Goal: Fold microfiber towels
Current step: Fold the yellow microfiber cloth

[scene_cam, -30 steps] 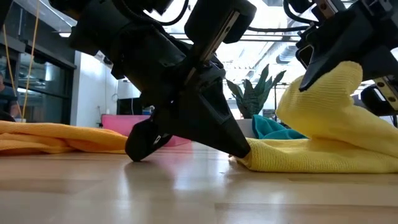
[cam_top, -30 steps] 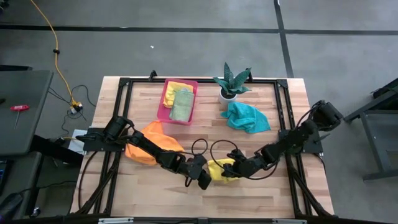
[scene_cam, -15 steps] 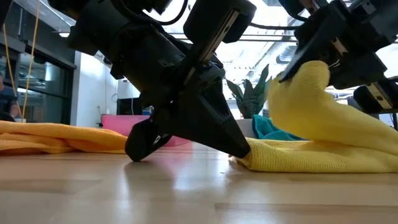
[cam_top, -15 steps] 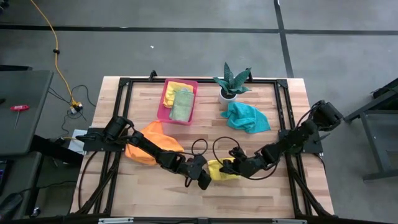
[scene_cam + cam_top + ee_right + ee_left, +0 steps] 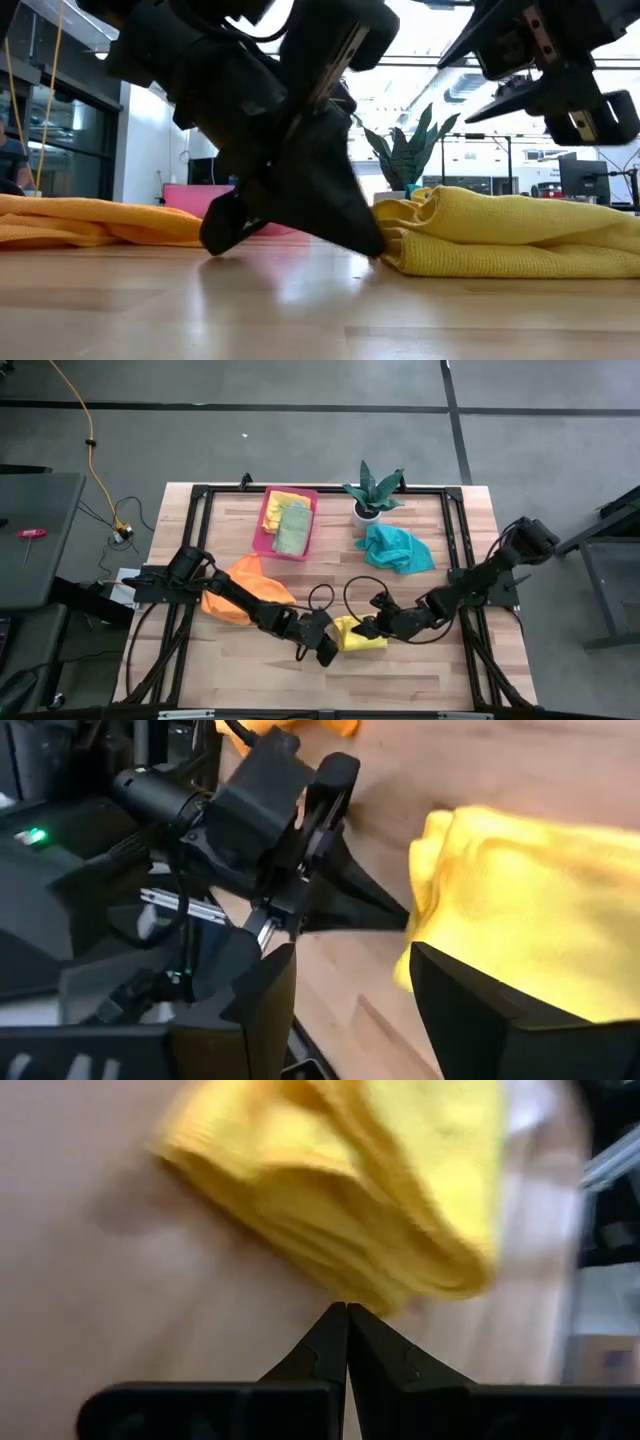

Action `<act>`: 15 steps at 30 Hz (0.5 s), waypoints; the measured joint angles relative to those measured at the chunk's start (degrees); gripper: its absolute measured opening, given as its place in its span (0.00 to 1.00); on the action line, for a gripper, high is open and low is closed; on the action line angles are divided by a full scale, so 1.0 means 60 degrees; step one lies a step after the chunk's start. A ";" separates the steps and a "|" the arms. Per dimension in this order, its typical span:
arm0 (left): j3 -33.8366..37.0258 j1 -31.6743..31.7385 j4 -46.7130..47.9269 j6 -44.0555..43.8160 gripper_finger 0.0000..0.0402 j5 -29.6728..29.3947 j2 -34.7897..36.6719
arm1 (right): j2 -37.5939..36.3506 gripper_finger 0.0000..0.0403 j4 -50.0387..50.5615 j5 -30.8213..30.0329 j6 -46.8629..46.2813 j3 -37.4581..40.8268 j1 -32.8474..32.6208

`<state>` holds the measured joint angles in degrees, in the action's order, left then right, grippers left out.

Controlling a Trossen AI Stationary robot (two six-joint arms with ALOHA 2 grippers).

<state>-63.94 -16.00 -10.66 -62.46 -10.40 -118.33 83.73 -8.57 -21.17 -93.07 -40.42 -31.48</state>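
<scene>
Black right gripper (image 5: 372, 626) hangs spread over the folded yellow towel (image 5: 358, 637) near the table's front; left gripper (image 5: 331, 651), pressed together, is just beside its edge. Orange towel (image 5: 240, 588), teal towel (image 5: 396, 547), pink tray (image 5: 263, 520), plant (image 5: 372, 490) lie behind.

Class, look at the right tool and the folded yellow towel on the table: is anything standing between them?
Nothing visible does. The right tool hangs open just above the yellow towel, with only air between them. The left tool, shut, is just beside the towel's other edge, not in the right tool's way.
</scene>
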 joint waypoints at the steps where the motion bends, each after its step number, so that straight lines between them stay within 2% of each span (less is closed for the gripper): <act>1: 0.0025 0.0039 0.0191 0.0203 0.00 -0.0027 0.0090 | -0.0177 0.47 0.0201 -0.0010 0.0227 0.0000 0.0005; 10: 0.0011 0.0256 0.2430 0.2191 0.00 -0.0175 0.1650 | -0.1344 0.47 0.2111 0.0006 0.1022 0.0000 0.0018; 13: -0.0011 0.0168 0.2287 0.3078 0.00 -0.0522 0.2268 | -0.1392 0.47 0.2330 0.0034 0.1036 0.0000 0.0016; 15: -0.0017 0.0096 0.1653 0.3794 0.00 -0.0690 0.2450 | -0.1392 0.47 0.2522 0.0145 0.1189 0.0000 -0.0038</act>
<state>-64.04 -15.42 -0.74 -39.69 -14.55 -103.64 75.37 6.56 -20.30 -85.94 -40.42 -31.71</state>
